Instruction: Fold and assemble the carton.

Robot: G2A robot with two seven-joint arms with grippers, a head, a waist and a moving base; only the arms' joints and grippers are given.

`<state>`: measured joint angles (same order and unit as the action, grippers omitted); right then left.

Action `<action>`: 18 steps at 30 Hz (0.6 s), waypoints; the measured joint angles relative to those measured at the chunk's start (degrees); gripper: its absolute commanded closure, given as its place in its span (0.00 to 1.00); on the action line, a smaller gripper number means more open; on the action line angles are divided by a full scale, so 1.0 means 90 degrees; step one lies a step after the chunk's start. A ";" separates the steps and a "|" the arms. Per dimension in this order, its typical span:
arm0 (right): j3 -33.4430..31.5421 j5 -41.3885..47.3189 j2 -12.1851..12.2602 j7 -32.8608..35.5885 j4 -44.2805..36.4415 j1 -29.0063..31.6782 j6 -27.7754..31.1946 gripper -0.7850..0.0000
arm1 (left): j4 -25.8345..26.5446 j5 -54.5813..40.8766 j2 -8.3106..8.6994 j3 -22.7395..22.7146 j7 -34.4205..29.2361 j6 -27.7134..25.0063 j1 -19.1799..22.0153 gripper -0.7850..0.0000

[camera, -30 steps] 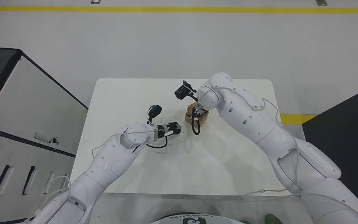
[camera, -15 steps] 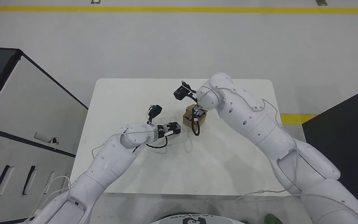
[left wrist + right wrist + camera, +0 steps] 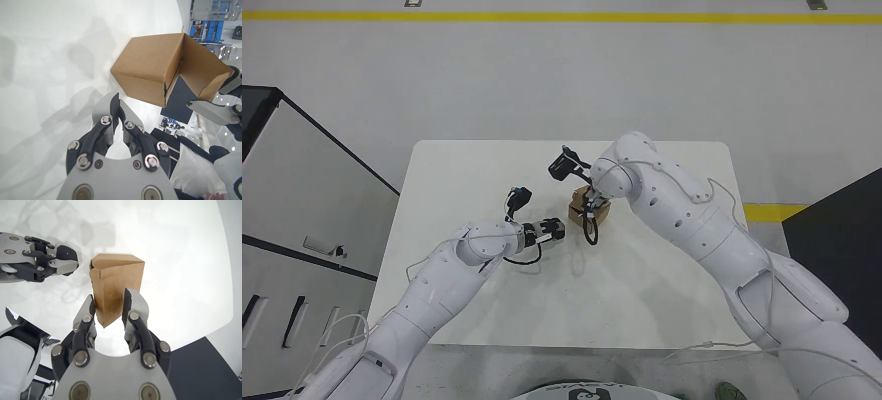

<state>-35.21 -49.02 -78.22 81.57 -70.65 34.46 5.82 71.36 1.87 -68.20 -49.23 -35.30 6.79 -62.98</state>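
From the top view I saw the carton standing near the middle of the white desk, toward its far half, with the right arm's wrist hanging over it and hiding much of the brown board. The right pincer sat at the carton, and the left pincer lay just beside it on the robot's left, apart from the board. A dark cabinet stood off the desk's left edge, and a yellow line ran across the floor beyond. In the left wrist view, the left pincer had its pads pressed together on nothing, low over the desk, with a corner of the carton close ahead of its tips but not touching them. The carton's body looked squared up, with one flap standing out from it, and the right pincer had that flap's far end between its fingers. Blue shelving showed in the room behind. In the right wrist view, the right pincer was clamped on the flap of the carton, a pad on each side, so the flap blocked my sight of the box's inside. The left pincer hung closed beside the carton, a small gap of bare desk between them.
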 measured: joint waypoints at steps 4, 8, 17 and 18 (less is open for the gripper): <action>-0.0043 0.0016 0.0004 0.0015 -0.0061 0.0031 0.0064 0.71 | 0.0000 0.0000 0.0000 0.0000 0.0000 0.0000 0.0000 1.00; -0.0066 0.0019 0.0001 0.0039 -0.0078 0.0050 0.0108 0.81 | 0.0000 0.0000 0.0000 0.0000 0.0000 0.0000 0.0000 1.00; -0.0030 -0.0022 -0.0058 0.0021 0.0065 0.0013 0.0145 0.90 | 0.0000 0.0000 0.0000 0.0000 0.0000 0.0000 0.0000 1.00; -0.0023 -0.0017 -0.0069 0.0016 0.0088 0.0006 0.0147 0.89 | 0.0000 0.0000 0.0000 0.0000 0.0000 0.0000 0.0000 1.00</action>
<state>-35.43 -49.18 -78.84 81.71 -69.85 34.51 7.14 71.36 1.87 -68.20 -49.23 -35.30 6.79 -62.98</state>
